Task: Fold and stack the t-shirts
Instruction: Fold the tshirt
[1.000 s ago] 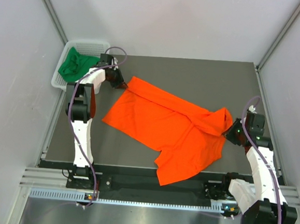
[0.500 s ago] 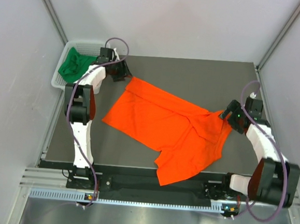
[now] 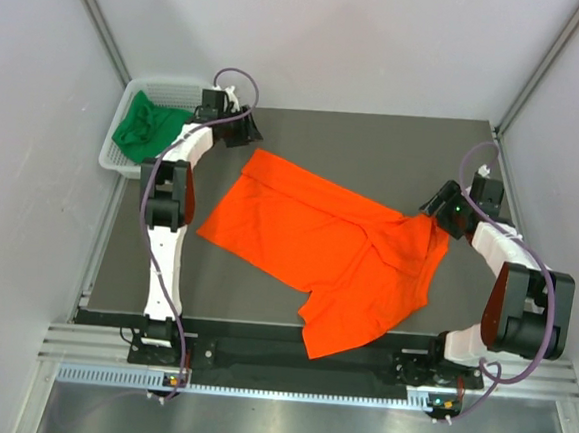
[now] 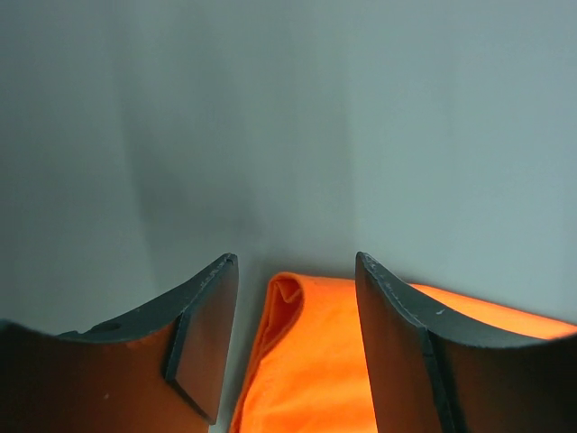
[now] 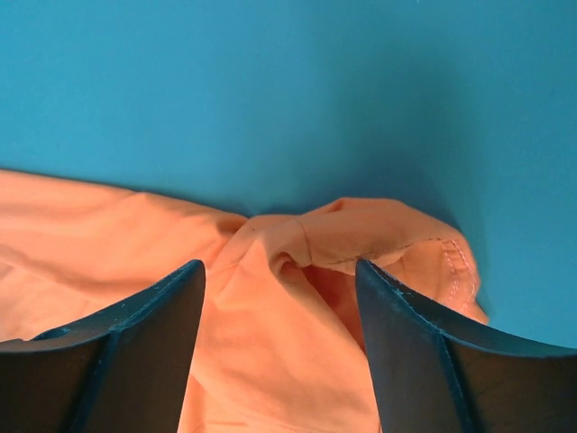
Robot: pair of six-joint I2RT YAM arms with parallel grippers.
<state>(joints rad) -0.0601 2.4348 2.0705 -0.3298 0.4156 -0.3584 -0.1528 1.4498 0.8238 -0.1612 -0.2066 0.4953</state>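
Observation:
An orange t-shirt (image 3: 327, 250) lies spread and rumpled across the dark table, its left corner folded over. A dark green t-shirt (image 3: 146, 127) is bunched in the white basket (image 3: 114, 158) at the back left. My left gripper (image 3: 246, 133) is open just above the orange shirt's back-left corner (image 4: 293, 298), with nothing in its jaws. At the shirt's right edge my right gripper (image 3: 439, 206) is open over a crumpled sleeve (image 5: 361, 234), not holding it.
The white mesh basket stands off the table's back-left corner. Grey enclosure walls rise close on both sides and at the back. Bare table (image 3: 395, 150) shows behind the orange shirt.
Both grippers have opened and let go of the orange shirt. They have pulled back from its corners. The shirt's right sleeve has dropped onto the table.

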